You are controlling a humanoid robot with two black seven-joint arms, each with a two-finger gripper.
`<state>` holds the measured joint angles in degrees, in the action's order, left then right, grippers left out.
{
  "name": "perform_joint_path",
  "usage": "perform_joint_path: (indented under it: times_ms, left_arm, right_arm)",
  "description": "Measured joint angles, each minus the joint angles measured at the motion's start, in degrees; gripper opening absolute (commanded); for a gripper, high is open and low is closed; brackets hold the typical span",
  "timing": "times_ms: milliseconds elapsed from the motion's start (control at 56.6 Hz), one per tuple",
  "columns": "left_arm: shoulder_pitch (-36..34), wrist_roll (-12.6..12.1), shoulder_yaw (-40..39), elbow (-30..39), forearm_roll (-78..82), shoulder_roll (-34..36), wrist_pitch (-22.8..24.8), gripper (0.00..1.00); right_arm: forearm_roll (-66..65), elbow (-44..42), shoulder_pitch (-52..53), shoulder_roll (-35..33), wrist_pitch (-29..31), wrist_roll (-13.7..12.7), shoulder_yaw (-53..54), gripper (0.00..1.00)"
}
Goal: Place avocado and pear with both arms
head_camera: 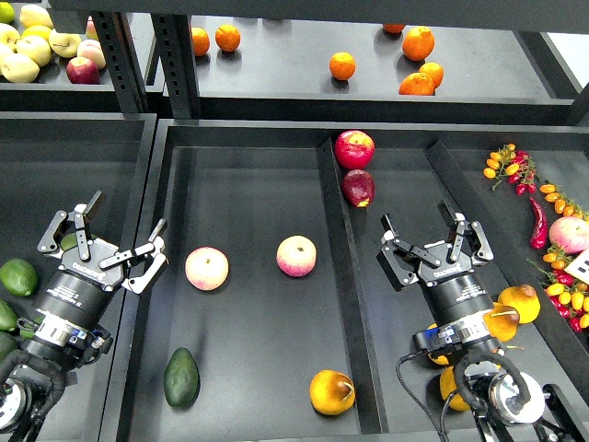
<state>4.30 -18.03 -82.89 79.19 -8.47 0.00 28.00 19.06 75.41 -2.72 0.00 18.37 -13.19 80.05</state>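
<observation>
Both fruits lie in the middle tray [248,166]: the dark green, smooth egg-shaped avocado [181,377] at its near left, the golden yellow-orange pear [331,391] at near right. Left gripper [118,236] spread wide, empty; right gripper [431,241] likewise. Risk judged — either smooth fruit may roll. Two pink-and-cream peaches [206,268] sit farther back in the tray — clear of both.

one avocado [181,377], one pear [331,391], two peaches [206,268], seven oranges [342,65].

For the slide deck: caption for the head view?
Both tools, left and right, open and empty on either side of the middle tray; avocado and pear lie near its front.
</observation>
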Motion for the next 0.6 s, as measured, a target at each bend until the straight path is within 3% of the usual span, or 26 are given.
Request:
perform_joint_path:
  times_ms: [600]
  left_arm:
    - [0.4, -0.1, 0.0, 0.1, 0.0, 0.0, 0.0, 0.99]
  right_arm:
    - [-0.1, 0.0, -0.1, 0.0, 0.0, 0.0, 0.1, 1.00]
